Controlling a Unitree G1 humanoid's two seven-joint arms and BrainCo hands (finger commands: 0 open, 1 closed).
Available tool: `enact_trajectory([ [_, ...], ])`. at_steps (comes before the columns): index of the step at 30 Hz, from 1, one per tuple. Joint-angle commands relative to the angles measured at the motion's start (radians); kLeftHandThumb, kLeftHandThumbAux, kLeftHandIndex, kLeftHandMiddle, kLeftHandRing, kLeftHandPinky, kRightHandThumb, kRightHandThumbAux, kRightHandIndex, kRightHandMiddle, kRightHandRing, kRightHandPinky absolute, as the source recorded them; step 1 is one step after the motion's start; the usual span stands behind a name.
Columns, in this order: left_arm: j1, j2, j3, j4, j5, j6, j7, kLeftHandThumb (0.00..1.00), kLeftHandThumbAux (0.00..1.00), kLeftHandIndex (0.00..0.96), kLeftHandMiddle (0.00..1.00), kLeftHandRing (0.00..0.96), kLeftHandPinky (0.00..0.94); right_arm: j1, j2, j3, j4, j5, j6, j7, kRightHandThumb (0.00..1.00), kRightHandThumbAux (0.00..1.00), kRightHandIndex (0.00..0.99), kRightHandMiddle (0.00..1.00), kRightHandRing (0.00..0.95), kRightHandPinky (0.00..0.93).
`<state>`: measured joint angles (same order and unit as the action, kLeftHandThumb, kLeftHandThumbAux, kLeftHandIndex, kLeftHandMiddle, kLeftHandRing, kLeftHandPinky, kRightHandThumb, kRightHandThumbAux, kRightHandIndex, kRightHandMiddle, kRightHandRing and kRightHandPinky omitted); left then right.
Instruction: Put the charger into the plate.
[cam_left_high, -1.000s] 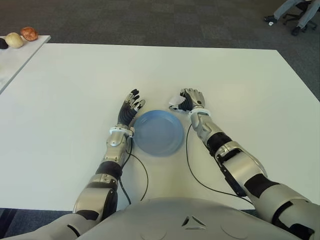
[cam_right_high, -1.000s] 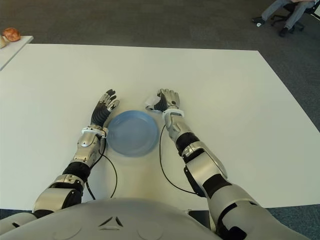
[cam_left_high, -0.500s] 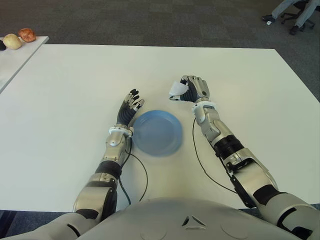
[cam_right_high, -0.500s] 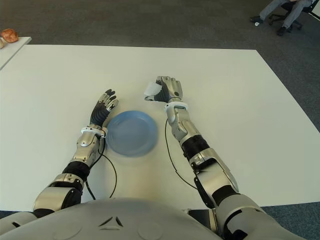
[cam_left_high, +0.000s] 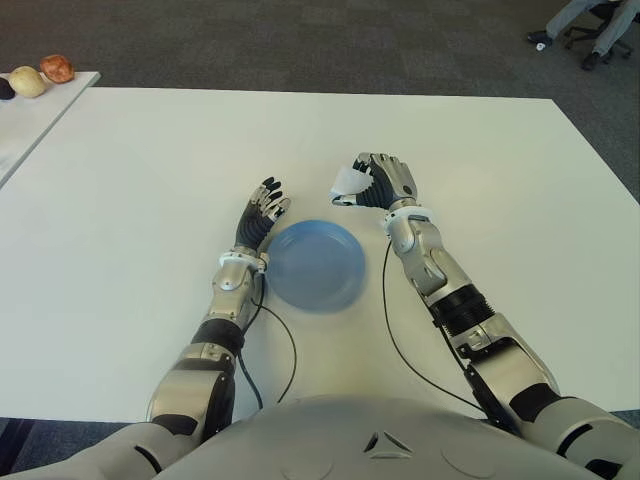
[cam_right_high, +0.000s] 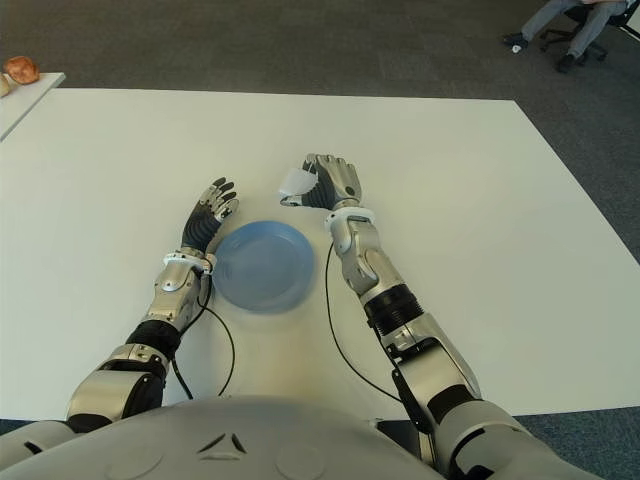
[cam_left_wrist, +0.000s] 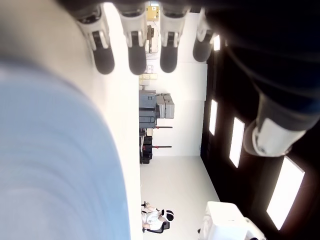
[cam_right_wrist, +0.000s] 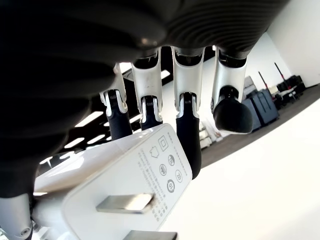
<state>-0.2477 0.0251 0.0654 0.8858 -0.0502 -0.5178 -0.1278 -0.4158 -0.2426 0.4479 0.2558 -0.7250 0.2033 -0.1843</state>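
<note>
A round blue plate (cam_left_high: 315, 264) lies on the white table (cam_left_high: 150, 190) in front of me. My right hand (cam_left_high: 378, 183) hovers just beyond the plate's far right rim, its fingers curled around a white charger (cam_left_high: 348, 182). The right wrist view shows the charger (cam_right_wrist: 125, 190) close up, its metal prongs visible, with fingers (cam_right_wrist: 188, 135) pressed along its side. My left hand (cam_left_high: 262, 212) shows at the plate's left rim, fingers stretched out and holding nothing; its wrist view shows the plate (cam_left_wrist: 55, 165) beside those straight fingers (cam_left_wrist: 136, 55).
A second white table (cam_left_high: 25, 115) at the far left carries a few small rounded objects (cam_left_high: 57, 67). Black cables (cam_left_high: 285, 345) trail from both wrists toward my body. A seated person's legs (cam_left_high: 585, 20) show at the far right on the dark carpet.
My right hand lifted the charger off the table, rising away from the plate's far rim, then shifted slightly left toward the plate. The left hand stayed put.
</note>
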Motion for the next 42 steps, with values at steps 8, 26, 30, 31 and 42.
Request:
enact_trajectory([
  [8, 0.055, -0.002, 0.0, 0.089, 0.007, 0.043, -0.006, 0.0, 0.518, 0.088, 0.129, 0.135, 0.162, 0.024, -0.019, -0.001, -0.036, -0.016, -0.017, 0.029, 0.952, 0.658, 0.382, 0.504, 0.528, 0.8],
  [26, 0.046, -0.016, 0.02, 0.093, -0.002, 0.069, 0.035, 0.0, 0.542, 0.079, 0.118, 0.119, 0.147, 0.106, -0.029, 0.007, -0.168, -0.035, -0.01, 0.099, 0.954, 0.658, 0.383, 0.506, 0.532, 0.84],
  [30, 0.047, -0.019, 0.025, 0.092, -0.003, 0.063, 0.043, 0.0, 0.543, 0.076, 0.113, 0.114, 0.141, 0.144, -0.023, 0.015, -0.209, -0.041, 0.001, 0.115, 0.954, 0.658, 0.382, 0.506, 0.533, 0.842],
  [31, 0.047, -0.02, 0.026, 0.092, -0.002, 0.061, 0.046, 0.0, 0.543, 0.076, 0.112, 0.113, 0.14, 0.151, -0.022, 0.016, -0.218, -0.044, 0.005, 0.121, 0.954, 0.658, 0.382, 0.506, 0.533, 0.843],
  [42, 0.048, -0.02, 0.031, 0.085, 0.006, 0.059, 0.052, 0.0, 0.532, 0.065, 0.096, 0.099, 0.125, 0.223, -0.005, 0.043, -0.316, -0.102, 0.073, 0.208, 0.954, 0.658, 0.381, 0.507, 0.534, 0.844],
])
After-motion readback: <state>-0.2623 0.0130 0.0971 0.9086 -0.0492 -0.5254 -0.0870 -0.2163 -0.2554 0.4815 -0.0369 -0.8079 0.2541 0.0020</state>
